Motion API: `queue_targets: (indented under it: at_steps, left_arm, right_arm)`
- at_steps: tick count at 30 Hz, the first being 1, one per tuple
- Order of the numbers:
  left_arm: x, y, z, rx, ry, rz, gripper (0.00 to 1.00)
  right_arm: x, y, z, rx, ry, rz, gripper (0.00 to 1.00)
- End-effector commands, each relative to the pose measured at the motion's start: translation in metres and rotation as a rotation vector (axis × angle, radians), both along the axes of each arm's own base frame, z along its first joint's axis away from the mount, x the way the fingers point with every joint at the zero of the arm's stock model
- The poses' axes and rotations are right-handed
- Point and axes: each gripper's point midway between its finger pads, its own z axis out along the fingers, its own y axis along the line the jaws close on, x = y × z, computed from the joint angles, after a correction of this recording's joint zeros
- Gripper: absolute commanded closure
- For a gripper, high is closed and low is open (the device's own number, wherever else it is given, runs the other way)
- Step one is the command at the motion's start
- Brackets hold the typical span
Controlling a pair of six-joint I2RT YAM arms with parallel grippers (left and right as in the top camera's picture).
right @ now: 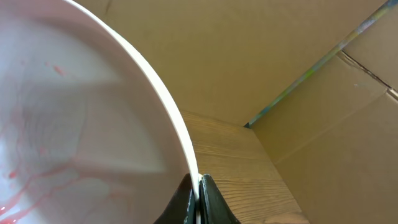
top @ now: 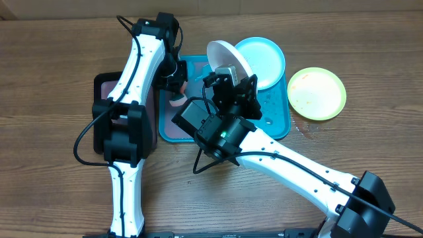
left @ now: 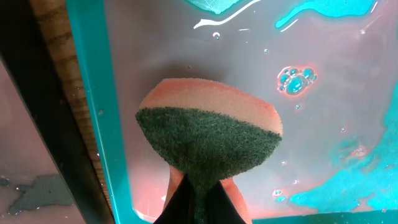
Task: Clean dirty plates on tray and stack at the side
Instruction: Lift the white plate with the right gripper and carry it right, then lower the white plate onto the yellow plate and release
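My right gripper (top: 228, 74) is shut on the rim of the white plate (top: 228, 58) and holds it tilted on edge above the turquoise tray (top: 277, 125). In the right wrist view the fingers (right: 198, 186) pinch the rim and red smears show on the plate's face (right: 56, 124). My left gripper (top: 177, 84) is shut on a sponge (left: 208, 134), green scouring side up over an orange body, held over the tray's wet, reddish floor (left: 323, 118). The light blue plate (top: 264, 59) lies at the tray's far right corner. The yellow-green plate (top: 317, 92) lies on the table right of the tray.
A smaller black tray (top: 99, 109) with a pinkish inside lies left of the turquoise tray, partly under the left arm. The turquoise tray's left rim (left: 93, 112) runs close beside the sponge. A wet patch (top: 305, 129) marks the table by the yellow-green plate.
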Motion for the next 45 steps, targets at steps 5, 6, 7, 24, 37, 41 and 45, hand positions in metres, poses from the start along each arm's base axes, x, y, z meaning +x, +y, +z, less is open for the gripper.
queue_targets:
  at_steps: [5,6,7,24,37,41,45]
  left_arm:
    - [0.000,-0.006,0.012,-0.003,-0.027,0.001,0.96]
    - [0.000,-0.006,0.012,-0.003,-0.027,0.001,0.96]
    - [0.000,-0.006,0.012,-0.003,-0.027,0.001,0.96]
    - [0.000,-0.007,0.012,-0.004,-0.031,-0.001,0.96]
    - [0.003,-0.007,0.012,-0.006,-0.040,0.000,0.96]
    - [0.004,-0.007,0.012,-0.006,-0.045,0.000,0.96]
    - [0.004,-0.007,0.012,-0.006,-0.046,0.000,0.96]
  right_arm:
    - [-0.001,-0.002,0.011,0.001,-0.041,-0.016,0.96]
    - [-0.001,-0.002,0.011,0.000,-0.041,-0.016,0.96]
    - [-0.001,-0.002,0.011,0.001,-0.041,-0.016,0.96]
    - [-0.012,0.011,-0.108,0.494,0.601,0.073,0.96]
    - [0.047,-0.160,-0.134,1.150,0.693,-0.249,0.96]
    - [0.059,-0.231,-0.143,1.213,0.570,-0.383,0.96]
    - [0.055,-0.283,-0.165,1.250,0.534,-0.519,0.96]
